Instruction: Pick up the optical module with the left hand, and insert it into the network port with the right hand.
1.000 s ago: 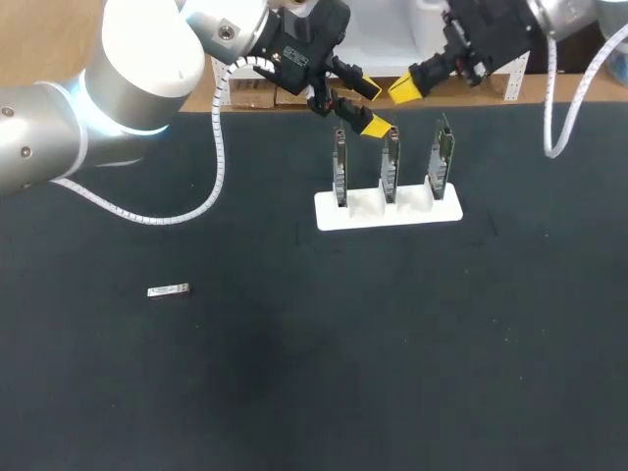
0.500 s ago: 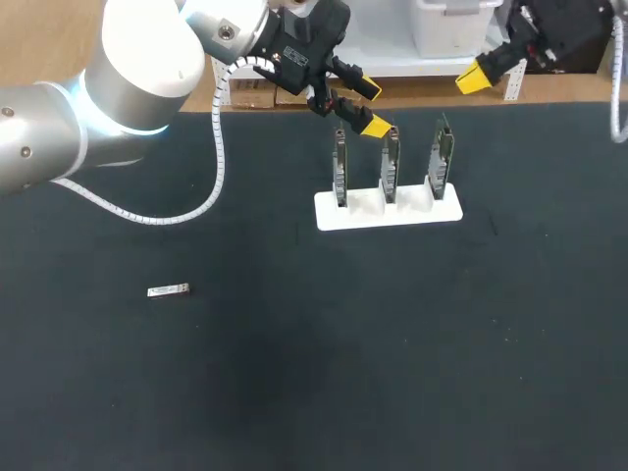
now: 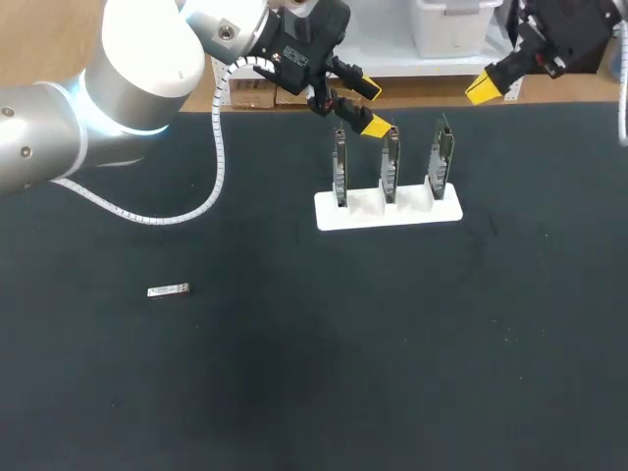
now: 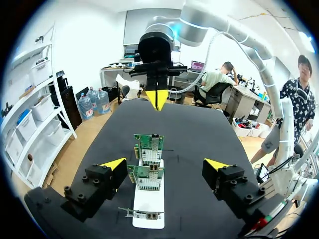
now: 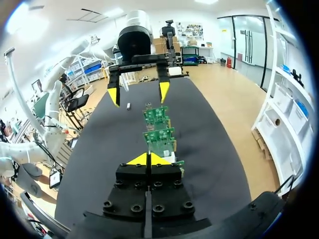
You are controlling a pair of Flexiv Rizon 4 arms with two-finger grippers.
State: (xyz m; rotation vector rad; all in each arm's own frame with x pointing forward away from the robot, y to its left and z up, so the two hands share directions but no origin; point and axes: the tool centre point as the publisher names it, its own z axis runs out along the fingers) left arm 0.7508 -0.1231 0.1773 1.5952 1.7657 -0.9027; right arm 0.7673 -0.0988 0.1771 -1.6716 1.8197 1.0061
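The optical module (image 3: 168,290), a small silver bar, lies alone on the black table at the left, and shows small (image 5: 128,105) in the right wrist view beyond the cards. My left gripper (image 3: 369,107) hangs open at the table's far edge, over the left and middle network cards (image 3: 391,162). In the left wrist view its fingers (image 4: 165,164) straddle the row of cards (image 4: 148,177) with nothing held. My right gripper (image 3: 483,88) is shut and empty, beyond the far edge to the right of the cards; its closed tips (image 5: 148,159) point along the card row (image 5: 162,139).
Three green network cards stand upright in a white slotted holder (image 3: 412,211) at the back middle of the table. The holder's base (image 4: 148,201) lies under my left gripper. Black mat stretches between the holder and the module.
My right gripper has swung away from the cards, to the right and past the table's far edge, staying shut. My left arm and the module have not moved.
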